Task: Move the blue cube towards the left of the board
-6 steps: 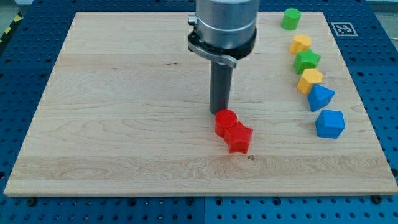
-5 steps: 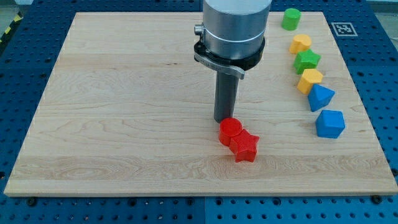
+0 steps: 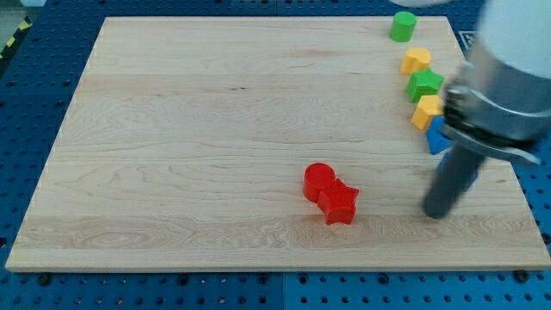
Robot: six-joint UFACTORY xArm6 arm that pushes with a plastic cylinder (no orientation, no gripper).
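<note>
Wooden board (image 3: pixel 198 129) lies on a blue perforated desk (image 3: pixel 34 103). My tip (image 3: pixel 436 213) rests on the board near its lower right part, well to the view's right of the red pair. The arm carries no pincer, only the dark rod, so there is no spread or pressed state to record.

Landmark: red cylinder (image 3: pixel 318 181), low on the board and a little right of its middle. Red star (image 3: pixel 340 203) touches it on the lower right side.

Blue cube: mostly hidden behind the rod and the blurred arm housing. Only slivers of blue show beside the rod, far to the view's right of the red cylinder, and I cannot tell which blue block each sliver belongs to. Whether my tip touches a blue block cannot be told.

Column of blocks far right of and above the red cylinder: green cylinder (image 3: pixel 401 26) at the top, then a yellow block (image 3: pixel 416 60), a green star (image 3: pixel 424 84), and a second yellow block (image 3: pixel 426 111) partly covered by the arm. A blue patch (image 3: pixel 436 136) sits just below that yellow block, at the arm's edge.
</note>
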